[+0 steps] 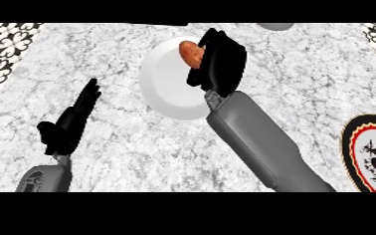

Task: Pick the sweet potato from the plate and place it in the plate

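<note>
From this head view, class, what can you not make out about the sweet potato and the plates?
All in the head view:
- Sweet potato: right side hidden by the right hand; whether it is held cannot be told.
- White plate: right rim covered by that hand and forearm.
- Patterned plate: cut off by the right edge.
- Grey object: cut off at the top edge; unidentifiable.

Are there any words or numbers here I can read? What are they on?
No words or numbers can be read.
Patterned plate, right edge: dark marks in its middle, too blurred to read.
White plate and sweet potato: no writing.
</note>
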